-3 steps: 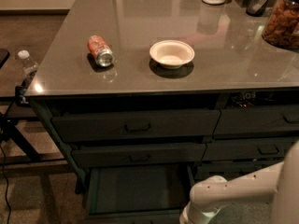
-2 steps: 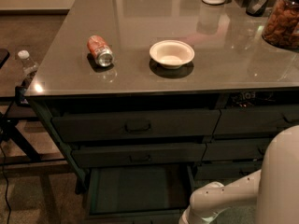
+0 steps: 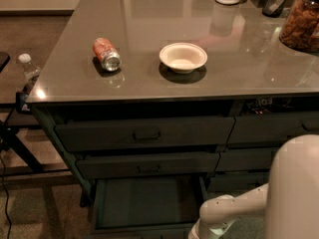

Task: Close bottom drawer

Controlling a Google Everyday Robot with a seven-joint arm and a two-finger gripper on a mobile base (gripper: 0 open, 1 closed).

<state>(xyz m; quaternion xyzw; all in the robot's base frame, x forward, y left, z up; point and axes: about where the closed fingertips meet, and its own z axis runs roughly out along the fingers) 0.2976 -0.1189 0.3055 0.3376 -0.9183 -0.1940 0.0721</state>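
Break-room kitchenette — drawered counter (image 3: 149, 14) bearing soda can (image 3: 106, 54), bowl (image 3: 183, 57), snack jar (image 3: 301, 16) — gripper out of view below the arm (image 3: 234, 208).

Grey countertop (image 3: 149, 24): white bowl (image 3: 183, 57) near front edge, red can (image 3: 106, 54) lying left of bowl, snack jar (image 3: 301, 21) right of bowl; gripper out of view below

Red can (image 3: 106, 54) on side, near white bowl (image 3: 183, 57), on tabletop (image 3: 149, 14); jar (image 3: 300, 19) at right edge.
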